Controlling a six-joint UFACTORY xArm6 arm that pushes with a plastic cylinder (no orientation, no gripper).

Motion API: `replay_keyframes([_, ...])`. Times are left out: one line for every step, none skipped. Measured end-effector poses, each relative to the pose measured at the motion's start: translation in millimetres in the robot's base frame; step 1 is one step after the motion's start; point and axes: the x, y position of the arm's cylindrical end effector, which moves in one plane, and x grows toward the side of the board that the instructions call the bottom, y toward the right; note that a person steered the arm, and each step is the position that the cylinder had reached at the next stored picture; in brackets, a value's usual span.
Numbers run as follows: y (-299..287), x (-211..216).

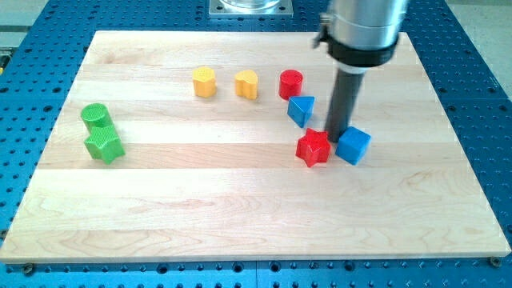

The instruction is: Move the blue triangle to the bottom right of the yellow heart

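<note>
Nearest: red star (pixel 313 148), blue cube (pixel 353 146), tip (pixel 338 133) wedged between, gripping nothing. Blue triangle (pixel 301 110) just behind, toward counter's far edge, below-right of yellow heart (pixel 246 84). Likely light, rigid, slippery; push a flat side.

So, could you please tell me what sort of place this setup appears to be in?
Most likely a robotics lab bench. A wooden board lies on a blue perforated metal table, small coloured blocks like the blue triangle and yellow heart sit on it, and my tip rests between the red star and blue cube.
</note>
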Motion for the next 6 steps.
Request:
replay_keyframes([8,-26])
replay_keyframes([-26,-26])
replay_keyframes([-64,-26])
replay_keyframes([-97,-26])
replay_keyframes([-106,-22])
replay_keyframes([-97,-12])
